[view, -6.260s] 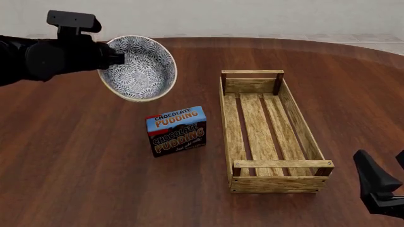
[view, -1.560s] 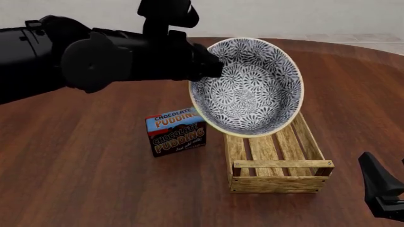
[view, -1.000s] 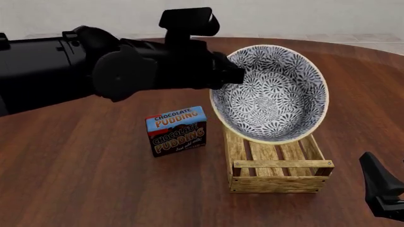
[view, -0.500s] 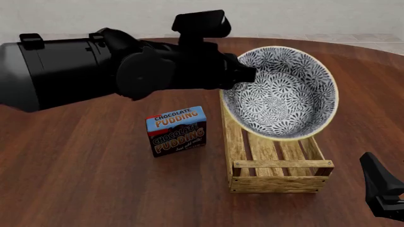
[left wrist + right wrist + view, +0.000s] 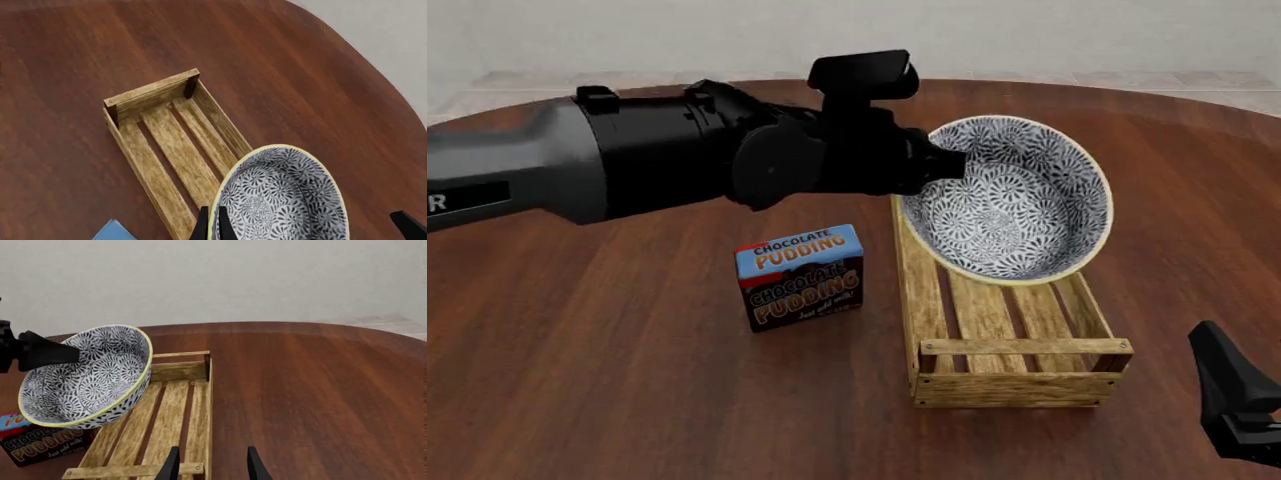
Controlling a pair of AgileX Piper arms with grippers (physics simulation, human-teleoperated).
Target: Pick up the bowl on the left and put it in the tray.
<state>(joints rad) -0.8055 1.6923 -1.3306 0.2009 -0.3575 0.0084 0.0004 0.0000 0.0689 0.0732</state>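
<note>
My left arm reaches across the table, its gripper (image 5: pixel 941 165) pinched on the near-left rim of the bowl (image 5: pixel 1010 200). The bowl hangs tilted just ahead of the fingers, over the far half of the tray (image 5: pixel 1021 375), not resting on the slats. Below the gripper, the pudding box (image 5: pixel 802 277) stands beside the tray's left wall. My right gripper (image 5: pixel 210 463) waits, jaws apart, off the tray's near right corner, with bare wood around it.
</note>
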